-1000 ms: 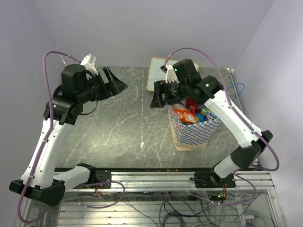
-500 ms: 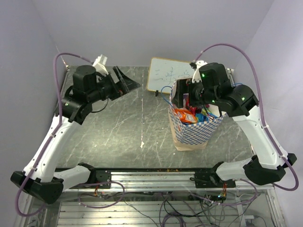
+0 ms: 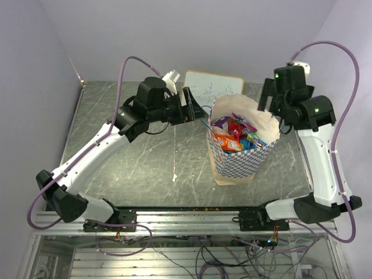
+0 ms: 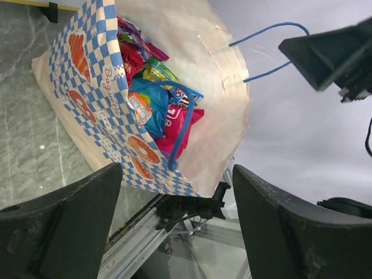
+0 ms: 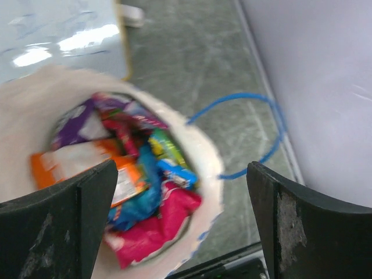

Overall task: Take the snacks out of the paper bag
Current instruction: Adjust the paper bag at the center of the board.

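- A grey marbled surface (image 3: 145, 157) sits between pale lilac walls, with a white signboard (image 3: 212, 90) propped at the top centre of the overhead view.
- The paper bag (image 3: 238, 165) stands upright just right of centre, directly below the signboard, with its mouth wide open.
- The snacks (image 3: 232, 135) fill the bag to near its rim. From the right wrist view a purple packet (image 5: 72, 125), an orange one (image 5: 64, 163) and a pink-red one (image 5: 157, 224) lie jumbled together.
- The left pincer (image 4: 174, 174) is at the bag's upper-left rim in the overhead view. Its fingers are spread apart with nothing between them, and they frame the checked band and the packets inside.
- The right pincer (image 5: 181, 168) hangs over the bag's upper-right edge. It is also spread wide and empty, and it looks at a slant into the opening.
- No packet shows anywhere on the surface outside the bag, so the unloading looks barely begun, if at all.
- By the look of it everything is left to do: reach in, clamp a packet, lift it clear, set it down, and repeat for each one.
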Tool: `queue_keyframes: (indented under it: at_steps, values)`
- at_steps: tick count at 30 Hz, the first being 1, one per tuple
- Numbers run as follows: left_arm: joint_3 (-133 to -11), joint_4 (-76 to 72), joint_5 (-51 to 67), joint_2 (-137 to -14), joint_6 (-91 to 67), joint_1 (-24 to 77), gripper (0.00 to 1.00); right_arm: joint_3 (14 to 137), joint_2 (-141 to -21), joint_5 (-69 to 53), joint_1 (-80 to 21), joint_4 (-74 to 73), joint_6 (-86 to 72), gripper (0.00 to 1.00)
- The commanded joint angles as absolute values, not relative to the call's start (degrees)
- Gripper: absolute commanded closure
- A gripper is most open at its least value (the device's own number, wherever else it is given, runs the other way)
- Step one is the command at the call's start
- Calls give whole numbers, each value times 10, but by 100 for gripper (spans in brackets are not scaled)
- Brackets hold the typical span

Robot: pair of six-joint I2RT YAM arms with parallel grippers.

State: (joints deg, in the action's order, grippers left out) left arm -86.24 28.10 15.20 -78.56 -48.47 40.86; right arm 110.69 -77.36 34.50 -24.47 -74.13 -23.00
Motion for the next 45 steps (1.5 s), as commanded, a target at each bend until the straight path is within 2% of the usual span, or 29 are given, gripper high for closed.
queue_keyframes:
  at_steps: [1, 6, 12, 15, 19, 24, 28, 30, 33, 40, 45]
  values:
    - [-913, 301, 136, -824, -470, 414, 16, 1096, -786, 324, -136, -718, -179, 7]
    - [-971, 334, 171, -884, -465, 413, 23, 1071, -784, 304, -66, -696, -179, 8]
    - [-1003, 359, 196, -924, -452, 414, 33, 993, -763, 213, 0, -633, -171, 12]
    - [-1018, 377, 195, -933, -438, 413, 38, 958, -751, 153, 9, -585, -157, 26]
    - [-1034, 395, 199, -944, -424, 411, 46, 921, -735, 130, 9, -533, -148, 32]
    - [-1053, 415, 203, -958, -412, 409, 65, 921, -733, 124, 9, -492, -135, 48]
    - [-1062, 422, 202, -961, -408, 408, 85, 932, -722, 81, 10, -461, -147, 81]
    - [-1069, 421, 209, -965, -410, 408, 93, 935, -716, 74, 10, -449, -153, 89]
    - [-1083, 408, 232, -975, -417, 408, 93, 957, -720, 75, 9, -444, -146, 100]
    - [-1037, 271, 295, -961, -486, 410, 93, 1034, -731, 104, 9, -413, -98, 100]
    - [-1058, 286, 292, -978, -479, 415, 93, 1087, -770, 68, 6, -415, -91, 100]
